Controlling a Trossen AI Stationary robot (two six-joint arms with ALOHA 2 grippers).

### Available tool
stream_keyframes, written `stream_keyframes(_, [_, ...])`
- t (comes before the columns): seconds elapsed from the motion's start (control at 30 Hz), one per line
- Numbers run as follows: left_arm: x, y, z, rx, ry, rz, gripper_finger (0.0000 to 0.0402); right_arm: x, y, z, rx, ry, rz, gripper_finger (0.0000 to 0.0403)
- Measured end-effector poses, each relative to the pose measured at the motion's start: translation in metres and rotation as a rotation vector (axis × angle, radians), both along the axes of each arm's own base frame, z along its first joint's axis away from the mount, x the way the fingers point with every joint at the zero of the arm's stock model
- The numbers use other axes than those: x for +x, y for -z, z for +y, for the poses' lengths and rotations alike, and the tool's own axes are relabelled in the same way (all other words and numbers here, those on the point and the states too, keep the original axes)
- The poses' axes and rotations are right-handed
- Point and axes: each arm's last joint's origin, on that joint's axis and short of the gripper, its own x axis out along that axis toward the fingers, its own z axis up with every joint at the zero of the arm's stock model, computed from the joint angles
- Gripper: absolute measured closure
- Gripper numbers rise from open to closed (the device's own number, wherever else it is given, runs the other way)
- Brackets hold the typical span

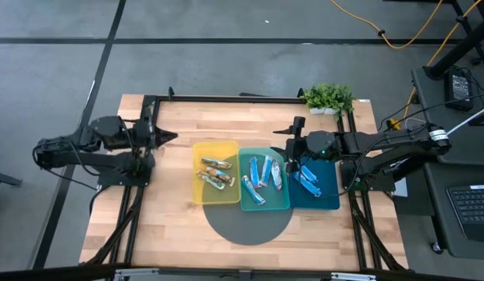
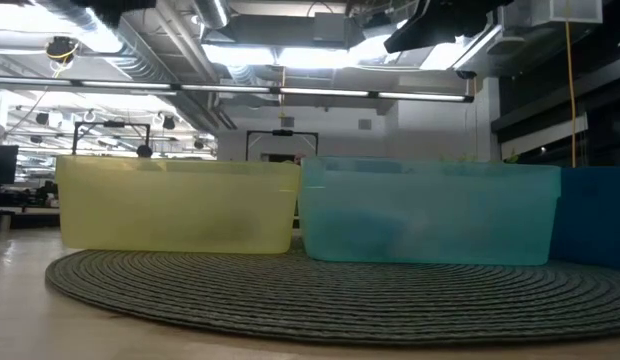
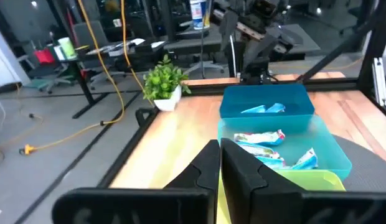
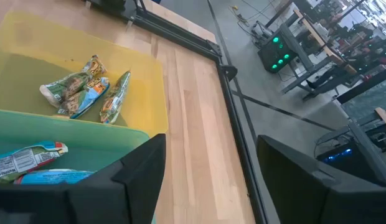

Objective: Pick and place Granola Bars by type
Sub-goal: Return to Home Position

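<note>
**High view, centre of frame.** Three trays stand side by side on the table (image 1: pixel 172 234). I see tan-brown Granola Bars (image 1: pixel 215 173) in the yellow tray (image 1: pixel 215 150), blue-and-white Granola Bars (image 1: pixel 265 173) in the teal tray (image 1: pixel 261 153), and bright blue Granola Bars (image 1: pixel 308 179) in the dark blue tray (image 1: pixel 328 199). The left claw (image 1: pixel 173 136), fingers pressed together, is level at left of the trays. The right claw (image 1: pixel 292 144), fingers spread, hangs over the border between the teal and dark blue trays. The wrapper print is too small for me to read.

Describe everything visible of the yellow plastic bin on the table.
It is a translucent yellow plastic bin, rectangular and open-topped, with upright walls and rounded corners. It stands level on the round grey woven mat, close beside the teal bin. A few tan-wrapped granola bars lie inside.
</note>
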Motion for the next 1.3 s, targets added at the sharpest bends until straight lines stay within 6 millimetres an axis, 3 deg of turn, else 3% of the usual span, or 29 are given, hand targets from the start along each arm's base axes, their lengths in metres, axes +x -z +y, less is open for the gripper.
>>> stream_keyframes(0.23, [-0.012, 0.049, -0.001, -0.091, -0.016, -0.086, 0.0394, -0.001, 0.001, 0.000, 0.023, 0.010, 0.006, 0.0152])
stream_keyframes(0.4, [-0.007, 0.089, -0.001, -0.122, 0.005, -0.169, 0.0394, -0.002, 0.005, 0.000, 0.042, 0.020, 0.017, 0.0152])
stream_keyframes(0.53, [0.002, 0.107, -0.002, -0.125, 0.045, -0.202, 0.0394, -0.002, 0.012, 0.000, 0.043, 0.022, 0.032, 0.0152])
stream_keyframes(0.97, [0.017, 0.146, -0.001, -0.100, 0.075, -0.226, 0.0393, -0.004, 0.024, 0.000, 0.071, 0.010, 0.054, 0.0152])
stream_keyframes(1.3, [0.018, 0.147, -0.001, -0.025, 0.059, -0.220, 0.0393, -0.003, 0.024, 0.001, 0.085, -0.025, 0.047, 0.0152])
